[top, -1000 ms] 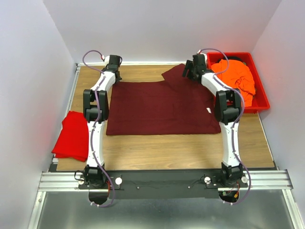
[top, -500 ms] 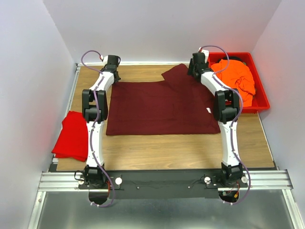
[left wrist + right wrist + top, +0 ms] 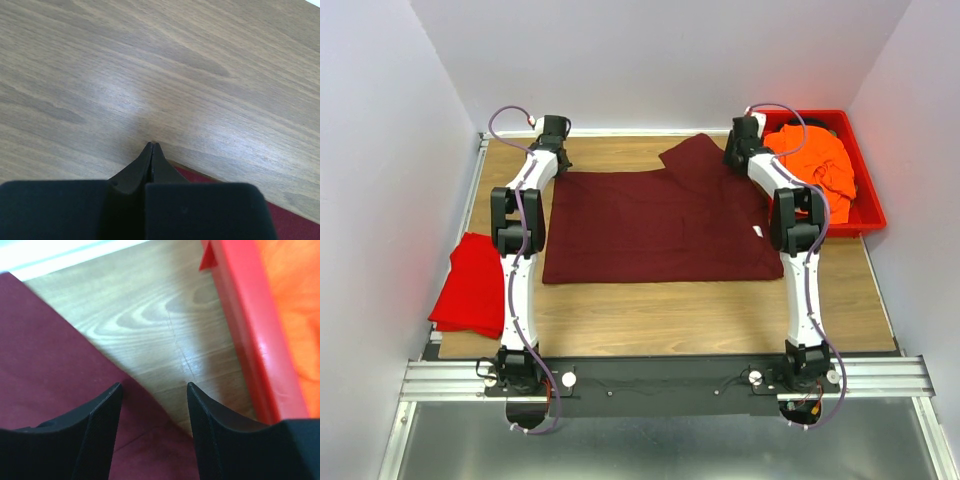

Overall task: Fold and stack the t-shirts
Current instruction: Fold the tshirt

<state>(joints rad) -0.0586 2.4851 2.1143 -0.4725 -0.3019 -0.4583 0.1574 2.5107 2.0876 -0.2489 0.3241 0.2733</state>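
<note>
Black fingers of the left hand [image 3: 151, 146] are pressing together on a corner of the maroon t-shirt [image 3: 285, 222]. The right hand [image 3: 154, 386] is gaping wide above that shirt's sleeve, near the bin [image 3: 245, 330] with the orange t-shirt [image 3: 295, 300]. Only the top view is showing the red t-shirt [image 3: 472, 283].

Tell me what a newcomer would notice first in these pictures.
A dark maroon t-shirt lies spread flat across the middle of the table. At its far edge sit the left fingers, shut, and the right fingers, open. An orange t-shirt is heaped in a red bin at the far right, and a red t-shirt lies at the left edge.
</note>
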